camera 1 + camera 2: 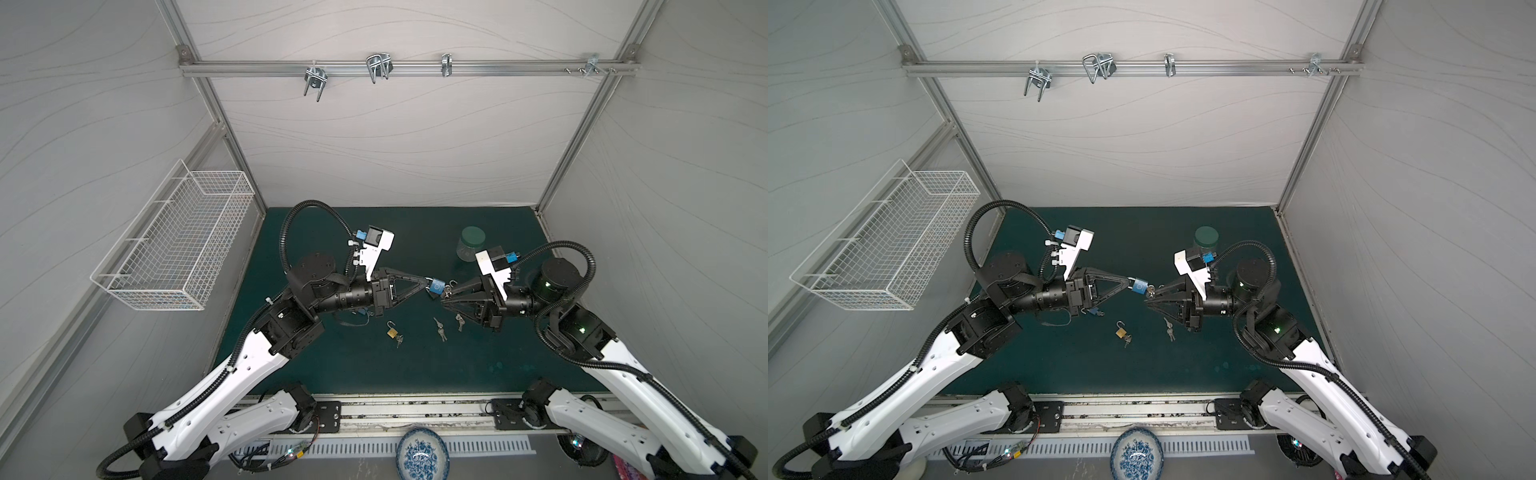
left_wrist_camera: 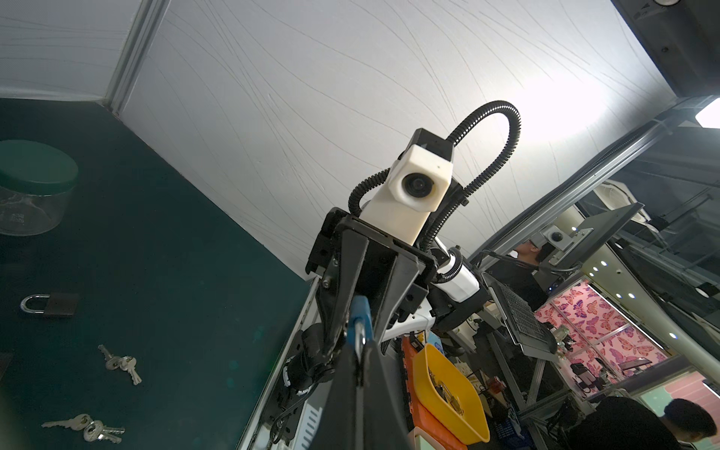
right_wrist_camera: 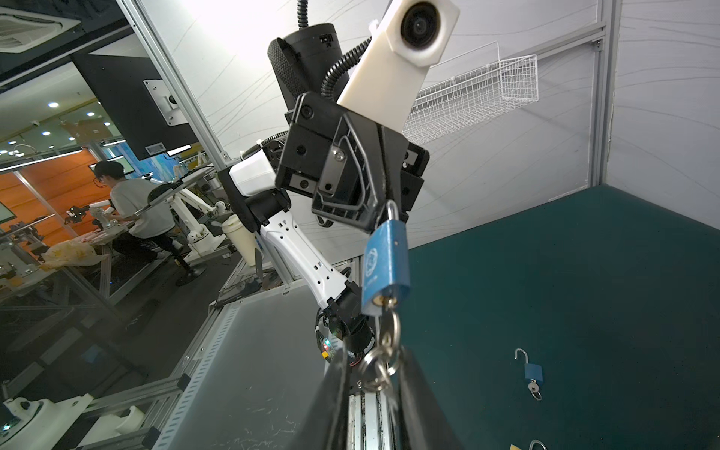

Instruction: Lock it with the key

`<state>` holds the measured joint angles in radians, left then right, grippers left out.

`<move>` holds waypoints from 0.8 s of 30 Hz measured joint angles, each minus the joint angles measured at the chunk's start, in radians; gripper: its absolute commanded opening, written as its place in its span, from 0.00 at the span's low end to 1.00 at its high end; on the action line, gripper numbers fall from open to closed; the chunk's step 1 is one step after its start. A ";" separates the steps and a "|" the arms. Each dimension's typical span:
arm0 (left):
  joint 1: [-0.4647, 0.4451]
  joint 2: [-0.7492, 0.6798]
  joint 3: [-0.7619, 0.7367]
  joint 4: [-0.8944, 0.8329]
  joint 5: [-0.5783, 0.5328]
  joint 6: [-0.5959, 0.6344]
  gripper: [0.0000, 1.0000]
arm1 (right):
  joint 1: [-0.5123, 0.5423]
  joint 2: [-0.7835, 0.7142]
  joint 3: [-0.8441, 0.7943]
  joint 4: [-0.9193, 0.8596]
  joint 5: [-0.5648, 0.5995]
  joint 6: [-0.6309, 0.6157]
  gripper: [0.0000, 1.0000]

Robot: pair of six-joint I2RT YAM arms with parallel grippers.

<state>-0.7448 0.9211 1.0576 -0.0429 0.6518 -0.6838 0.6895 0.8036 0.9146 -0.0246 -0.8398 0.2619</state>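
Left tool (image 1: 428, 286) is clamped on the shackle of the blue padlock (image 1: 437, 287). Right tool (image 1: 446, 295) brackets its key ring (image 3: 380, 362); whether it grips, I cannot tell.

In both top views, padlock (image 1: 436, 286) sits mid-frame, raised off the mat (image 1: 353, 374), left gripper (image 1: 428, 286) at its left, right gripper (image 1: 446, 296) at its right. Lower on the mat: second padlock (image 1: 392, 331), key bunch (image 1: 440, 329) right of it. Jar (image 1: 471, 243) upper right. Wire basket (image 1: 174, 249) on the left wall.
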 measured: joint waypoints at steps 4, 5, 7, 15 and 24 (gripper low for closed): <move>0.006 0.000 0.000 0.000 0.000 -0.001 0.00 | 0.000 0.000 0.000 -0.005 0.001 -0.002 0.07; 0.007 0.000 0.000 0.000 0.000 -0.001 0.00 | 0.000 0.000 0.000 -0.008 0.002 -0.005 0.05; 0.012 0.000 0.000 -0.001 0.000 -0.001 0.00 | 0.000 0.000 0.000 -0.012 0.006 -0.008 0.01; 0.042 -0.008 -0.011 -0.007 0.013 -0.007 0.00 | 0.000 -0.027 0.000 -0.060 0.063 -0.043 0.00; 0.073 -0.033 -0.011 -0.003 0.021 -0.012 0.00 | 0.000 -0.073 0.001 -0.161 0.135 -0.102 0.00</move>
<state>-0.6720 0.8883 1.0462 -0.0456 0.6727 -0.6960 0.6895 0.7307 0.9154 -0.1860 -0.7052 0.1600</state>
